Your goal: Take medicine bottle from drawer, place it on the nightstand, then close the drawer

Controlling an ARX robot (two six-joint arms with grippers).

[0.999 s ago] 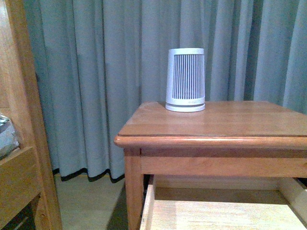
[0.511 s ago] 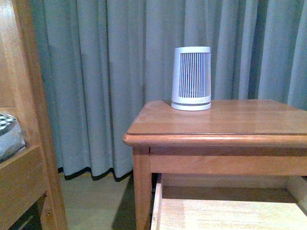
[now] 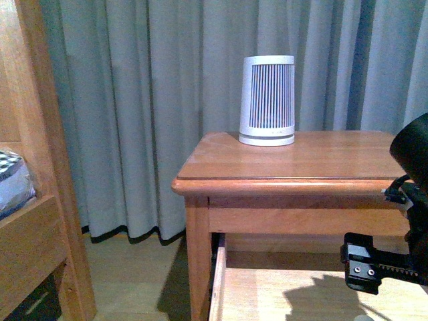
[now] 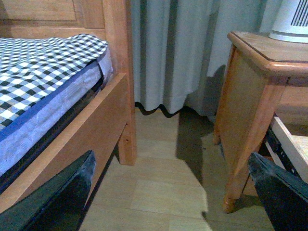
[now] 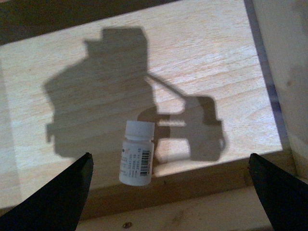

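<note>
medicine bottle (image 5: 137,155) label, barcode, text illegible

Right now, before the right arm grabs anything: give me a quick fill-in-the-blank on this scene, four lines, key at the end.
1. The nightstand's drawer is pulled ___.
2. The medicine bottle is inside the ___, not on the top.
3. The right gripper above the bottle holds ___.
4. The ribbed device on the nightstand top is coloured ___.

Missing words: open; drawer; nothing; white.

A bedroom: checked bed (image 4: 43,67), wooden nightstand (image 3: 294,167), grey curtains (image 3: 147,100).
</note>
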